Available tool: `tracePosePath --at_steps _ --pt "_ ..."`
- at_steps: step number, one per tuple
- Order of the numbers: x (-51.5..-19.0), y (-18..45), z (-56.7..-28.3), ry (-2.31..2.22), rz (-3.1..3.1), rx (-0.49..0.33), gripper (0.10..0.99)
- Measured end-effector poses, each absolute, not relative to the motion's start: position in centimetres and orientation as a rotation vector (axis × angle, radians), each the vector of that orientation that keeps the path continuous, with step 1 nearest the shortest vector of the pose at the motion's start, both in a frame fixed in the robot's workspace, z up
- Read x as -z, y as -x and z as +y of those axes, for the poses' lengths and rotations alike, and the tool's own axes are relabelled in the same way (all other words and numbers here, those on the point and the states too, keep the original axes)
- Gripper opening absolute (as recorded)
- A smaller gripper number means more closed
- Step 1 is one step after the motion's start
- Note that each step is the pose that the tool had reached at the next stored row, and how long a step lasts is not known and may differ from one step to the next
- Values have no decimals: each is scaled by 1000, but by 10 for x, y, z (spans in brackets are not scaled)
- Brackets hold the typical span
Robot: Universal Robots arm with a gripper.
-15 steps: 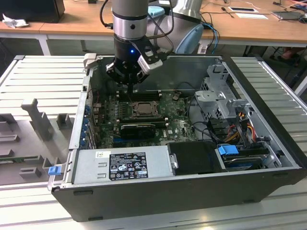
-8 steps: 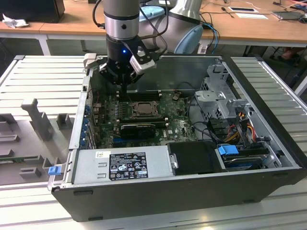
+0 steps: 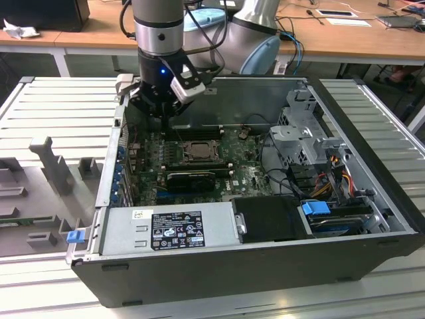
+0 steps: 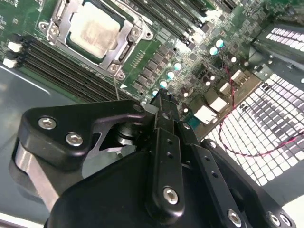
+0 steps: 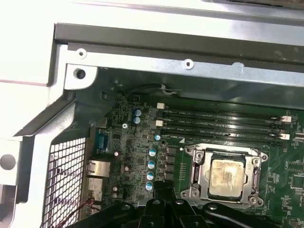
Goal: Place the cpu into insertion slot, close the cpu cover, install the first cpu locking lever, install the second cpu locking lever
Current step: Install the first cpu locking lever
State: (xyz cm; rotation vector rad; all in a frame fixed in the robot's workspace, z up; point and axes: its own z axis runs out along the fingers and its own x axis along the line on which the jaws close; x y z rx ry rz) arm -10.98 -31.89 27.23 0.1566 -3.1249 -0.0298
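Closest to us in the exterior view is the black computer case, with the grey power supply just inside its wall. Beyond that sits the insertion slot on the green motherboard. We can see the cpu lying flat in that slot. The gripper hangs above the board, off toward the exterior view's left of the slot and not touching it. In the second wrist view the gripper is up close, and we'd say its fingers are pressed together with nothing between them. Just past it is the slot, where the pale cpu is seated and the cpu cover is folded down flat around it. Black memory slots run right alongside the slot. In the first wrist view we get the slot again, with the cpu inside the cover, memory slots next to it and the gripper near the slot's corner.
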Motion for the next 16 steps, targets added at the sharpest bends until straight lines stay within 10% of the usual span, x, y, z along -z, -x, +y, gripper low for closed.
tracePosePath --at_steps 16 --pt "-265 110 -311 -53 -3129 31 106"
